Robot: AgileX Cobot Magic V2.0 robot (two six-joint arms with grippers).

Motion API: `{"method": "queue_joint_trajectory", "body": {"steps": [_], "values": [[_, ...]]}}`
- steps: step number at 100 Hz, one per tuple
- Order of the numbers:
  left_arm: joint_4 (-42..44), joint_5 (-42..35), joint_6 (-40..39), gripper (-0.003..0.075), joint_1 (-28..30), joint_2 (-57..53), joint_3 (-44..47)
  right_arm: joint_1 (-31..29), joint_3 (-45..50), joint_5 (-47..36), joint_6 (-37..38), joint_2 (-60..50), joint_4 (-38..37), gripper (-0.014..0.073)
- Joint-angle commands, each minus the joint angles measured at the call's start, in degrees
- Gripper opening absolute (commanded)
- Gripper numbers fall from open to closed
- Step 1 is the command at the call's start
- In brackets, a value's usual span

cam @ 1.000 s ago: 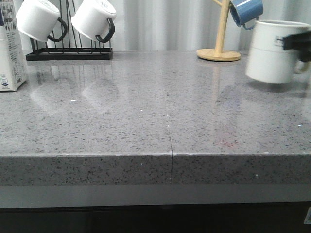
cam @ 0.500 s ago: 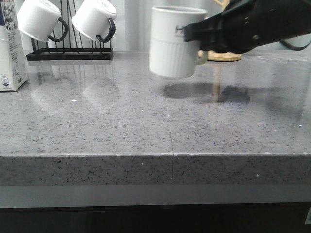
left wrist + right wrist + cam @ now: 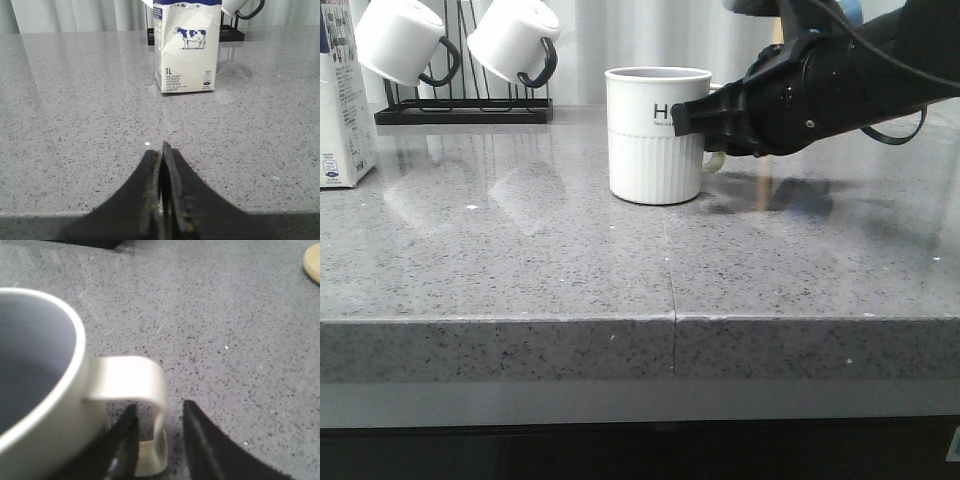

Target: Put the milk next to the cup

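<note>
The cup [image 3: 655,140], a cream-white ribbed mug, stands upright on the grey counter near the middle. My right gripper [image 3: 692,118] reaches it from the right. In the right wrist view the right gripper [image 3: 159,412] straddles the cup's handle [image 3: 130,377], one finger inside the loop and the other outside with a gap; it is open. The milk [image 3: 340,100], a white carton, stands at the far left edge. In the left wrist view the milk [image 3: 186,50] with its cow picture stands some way ahead of my left gripper [image 3: 162,150], which is shut and empty.
A black rack [image 3: 460,112] holding two white mugs with black handles [image 3: 400,40] stands at the back left. A wooden stand's base [image 3: 312,262] lies behind the right arm. The counter's front edge [image 3: 670,320] runs across the near side.
My right arm carried the cup from the far right leftwards and lowered it; it now stands on the counter. The milk and the rack have not moved.
</note>
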Motion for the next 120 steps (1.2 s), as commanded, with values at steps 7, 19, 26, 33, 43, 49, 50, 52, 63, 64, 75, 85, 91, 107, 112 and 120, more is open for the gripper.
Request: {"method": "queue_joint_trajectory", "body": {"steps": [7,19,26,33,43,49,50,52,63,64,75,85,91,107,112,120], "values": [[-0.2,-4.5,-0.5,-0.0021,0.0,-1.7,2.2,0.0,-1.6,0.1,-0.2,-4.7,0.2,0.0309],[-0.2,-4.5,-0.5,-0.0021,0.0,-1.7,2.2,0.0,-1.6,8.9,-0.2,-8.5,0.1,0.0256],[-0.2,-4.5,-0.5,-0.0021,0.0,-1.7,2.2,0.0,-1.3,12.9,-0.2,-11.2,0.1,0.0206],[-0.2,-4.5,-0.5,-0.0021,0.0,-1.7,2.2,0.0,0.1,14.3,-0.2,-14.3,0.1,0.0155],[-0.2,-4.5,-0.5,-0.0021,0.0,-1.7,2.2,0.0,3.8,14.3,-0.2,-19.4,0.1,0.0098],[-0.2,-4.5,-0.5,-0.0021,0.0,-1.7,2.2,0.0,6.7,14.3,-0.2,-23.2,0.1,0.0077],[-0.2,-4.5,-0.5,-0.0021,0.0,-1.7,2.2,0.0,7.0,14.3,-0.2,-23.6,0.1,0.0076],[-0.2,-4.5,-0.5,-0.0021,0.0,-1.7,2.2,0.0,8.0,14.3,-0.2,-24.9,0.1,0.0071],[-0.2,-4.5,-0.5,-0.0021,0.0,-1.7,2.2,0.0,13.2,14.4,-0.2,-32.2,0.1,0.0059],[-0.2,-4.5,-0.5,-0.0021,0.0,-1.7,2.2,0.0,13.5,14.5,-0.2,-32.6,0.1,0.0059],[-0.2,-4.5,-0.5,-0.0021,0.0,-1.7,2.2,0.0,18.0,15.5,-0.2,-40.5,0.1,0.0058],[-0.2,-4.5,-0.5,-0.0021,0.0,-1.7,2.2,0.0,20.9,18.1,-0.2,-48.4,0.1,0.0058],[-0.2,-4.5,-0.5,-0.0021,0.0,-1.7,2.2,0.0,22.0,20.2,-0.2,-52.6,0.1,0.0058],[-0.2,-4.5,-0.5,-0.0021,0.0,-1.7,2.2,0.0,23.0,30.2,-0.2,-64.8,0.1,-0.0039],[-0.2,-4.5,-0.5,-0.0021,0.0,-1.7,2.2,0.0,23.0,33.2,-0.2,-68.2,0.1,-0.0081],[-0.2,-4.5,-0.5,-0.0021,0.0,-1.7,2.2,0.0,23.0,37.8,-0.2,-73.3,0.1,-0.0074]]}}
